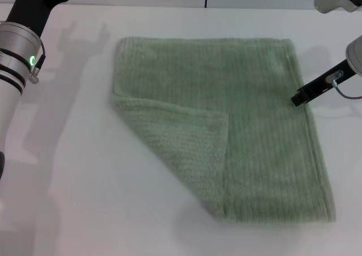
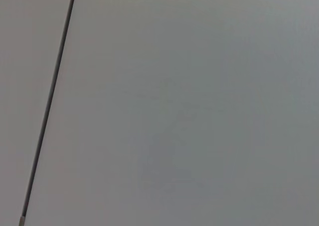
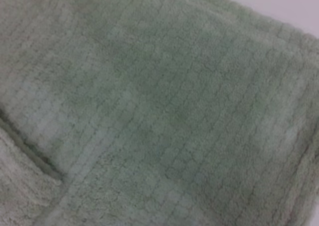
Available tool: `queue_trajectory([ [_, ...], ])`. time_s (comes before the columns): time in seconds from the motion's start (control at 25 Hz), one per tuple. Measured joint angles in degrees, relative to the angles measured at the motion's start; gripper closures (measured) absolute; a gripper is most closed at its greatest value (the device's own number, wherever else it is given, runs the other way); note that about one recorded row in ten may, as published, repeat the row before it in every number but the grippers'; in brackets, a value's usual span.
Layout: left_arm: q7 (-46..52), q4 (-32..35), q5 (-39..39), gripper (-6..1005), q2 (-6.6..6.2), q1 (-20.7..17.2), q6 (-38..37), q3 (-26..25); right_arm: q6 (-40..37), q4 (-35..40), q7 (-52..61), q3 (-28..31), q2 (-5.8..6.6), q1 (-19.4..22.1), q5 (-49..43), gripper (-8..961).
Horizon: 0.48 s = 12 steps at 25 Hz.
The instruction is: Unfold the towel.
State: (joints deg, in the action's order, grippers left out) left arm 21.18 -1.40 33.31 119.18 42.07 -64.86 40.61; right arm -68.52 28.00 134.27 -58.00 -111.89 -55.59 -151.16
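Towel (image 1: pixel 254 126) lies flat mid-table (image 1: pixel 79 182), one corner folded over onto top face, so unfolding unfinished. Right gripper (image 1: pixel 300 98) at towel's right edge, nothing held; jaw state: cannot tell. Left arm (image 1: pixel 17 52) parked at left, gripper out of sight.

Left arm (image 1: pixel 14 58) raised at the left edge, right arm (image 1: pixel 334 78) reaching inward from the right

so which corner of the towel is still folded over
The near-left corner of the towel: its flap lies doubled back onto the cloth as a triangle. The other three corners lie flat. The right claw is at the right edge.
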Motion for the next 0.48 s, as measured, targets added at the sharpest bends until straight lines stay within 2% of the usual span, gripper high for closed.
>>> queue_trajectory([
  [0.48,0.40,0.00,0.00,207,0.00,-0.08,0.00,0.00,0.70,-1.33,-0.06,-0.31,-0.25,-0.09,0.00,955],
])
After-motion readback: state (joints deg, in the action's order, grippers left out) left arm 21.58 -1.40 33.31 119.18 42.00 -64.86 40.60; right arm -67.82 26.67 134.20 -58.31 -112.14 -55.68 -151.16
